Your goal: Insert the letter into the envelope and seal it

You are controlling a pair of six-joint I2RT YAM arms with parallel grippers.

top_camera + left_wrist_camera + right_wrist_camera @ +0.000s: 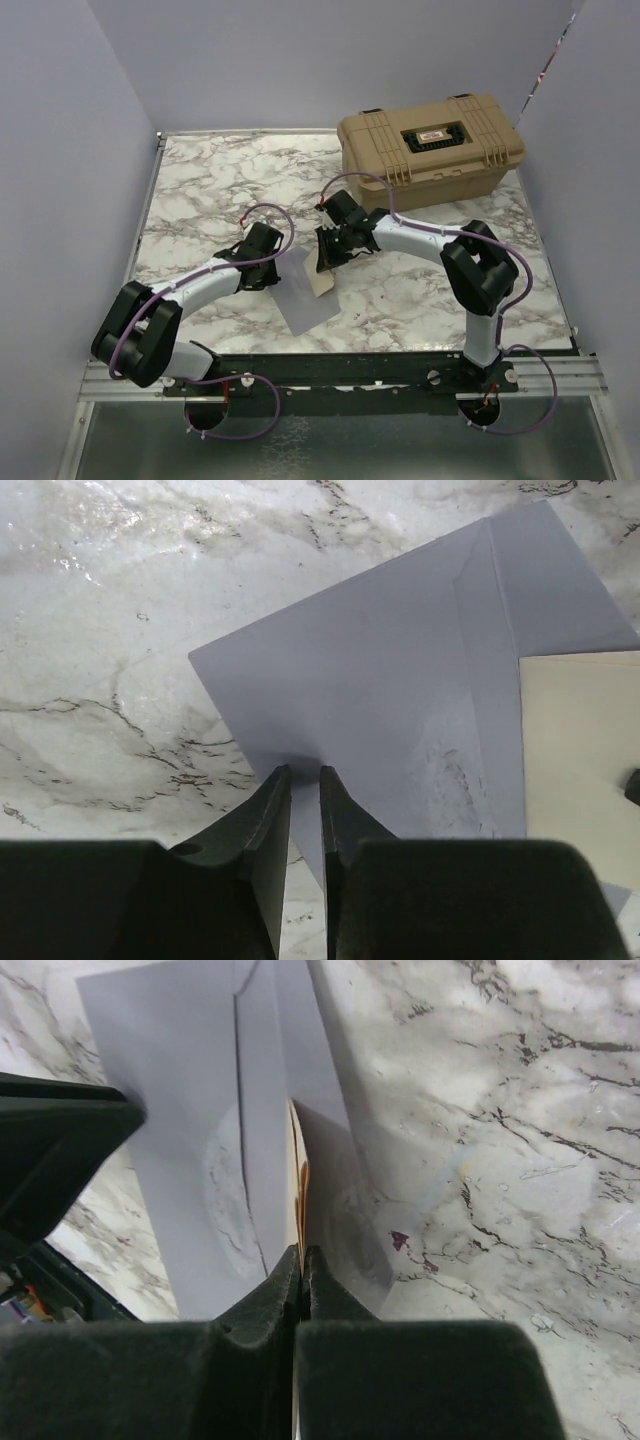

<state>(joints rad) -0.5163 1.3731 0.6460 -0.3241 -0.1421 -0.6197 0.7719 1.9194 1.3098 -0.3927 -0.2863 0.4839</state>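
The right gripper (302, 1252), clamped on the letter (575, 750), should feed it squarely into the envelope (380, 680) while the left gripper (305, 772) pinches the envelope's edge.

The envelope (305, 305) lies on the table's (200, 190) near middle, the letter (322, 283) overlapping its right side, a toolbox (430, 150) behind right.

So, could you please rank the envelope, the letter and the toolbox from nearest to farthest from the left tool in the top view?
1. The envelope, at the left tool's tips.
2. The letter, just to its right.
3. The toolbox, far back right.
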